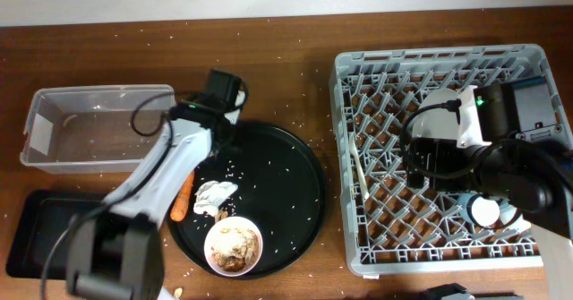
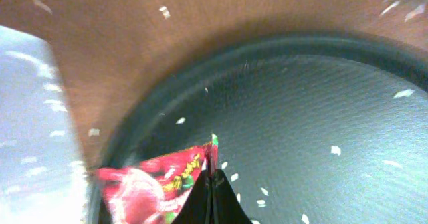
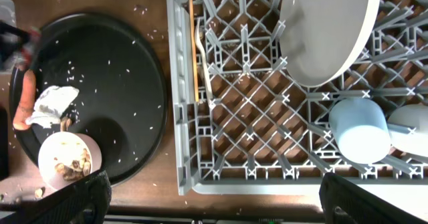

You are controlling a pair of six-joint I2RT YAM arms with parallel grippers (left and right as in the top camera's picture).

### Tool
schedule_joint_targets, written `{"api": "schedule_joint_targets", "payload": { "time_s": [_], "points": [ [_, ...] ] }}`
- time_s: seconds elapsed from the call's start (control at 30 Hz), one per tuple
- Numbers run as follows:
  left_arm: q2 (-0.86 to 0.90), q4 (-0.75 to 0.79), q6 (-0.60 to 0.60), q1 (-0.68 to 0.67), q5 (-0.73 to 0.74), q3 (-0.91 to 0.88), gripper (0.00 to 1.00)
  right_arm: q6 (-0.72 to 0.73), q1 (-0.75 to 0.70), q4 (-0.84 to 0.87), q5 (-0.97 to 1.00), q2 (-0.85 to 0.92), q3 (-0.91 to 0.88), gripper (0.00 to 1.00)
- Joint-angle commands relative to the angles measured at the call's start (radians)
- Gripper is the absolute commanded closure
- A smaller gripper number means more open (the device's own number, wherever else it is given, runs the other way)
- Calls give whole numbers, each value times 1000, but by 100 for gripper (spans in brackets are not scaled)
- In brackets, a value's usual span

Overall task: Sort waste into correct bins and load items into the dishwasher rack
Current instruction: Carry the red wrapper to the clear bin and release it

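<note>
My left gripper [image 2: 210, 178] is shut on a corner of the red snack wrapper [image 2: 150, 184], above the rim of the round black tray [image 2: 154, 110] next to the clear tub [image 1: 98, 125]. In the overhead view it [image 1: 219, 107] is at the tray's upper left edge. On that tray lie the white tissue [image 1: 215, 195], the carrot [image 1: 183, 200] and a white bowl of food scraps [image 1: 234, 244]. My right gripper [image 3: 224, 204] is open and empty over the grey rack [image 1: 358, 246]. The rack holds the plate [image 3: 324, 30], blue cup [image 3: 359, 129], white cup [image 3: 411, 130], fork [image 3: 204, 57] and chopstick [image 3: 194, 50].
The shallow black rectangular tray [image 1: 40, 237] sits at the front left, below the tub. Rice grains are scattered over the round tray [image 1: 295, 192] and the wooden table [image 1: 295, 58]. The right arm's body covers the rack's right side.
</note>
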Motion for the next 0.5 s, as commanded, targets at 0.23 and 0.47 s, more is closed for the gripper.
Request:
{"api": "schedule_joint_targets", "payload": {
  "time_s": [0.23, 0.47],
  "points": [
    [-207, 113, 145, 262, -45, 51, 100, 6, 0, 2, 1, -1, 2, 1],
    [-182, 236, 189, 362, -50, 51, 100, 6, 0, 11, 1, -1, 2, 2]
  ]
}}
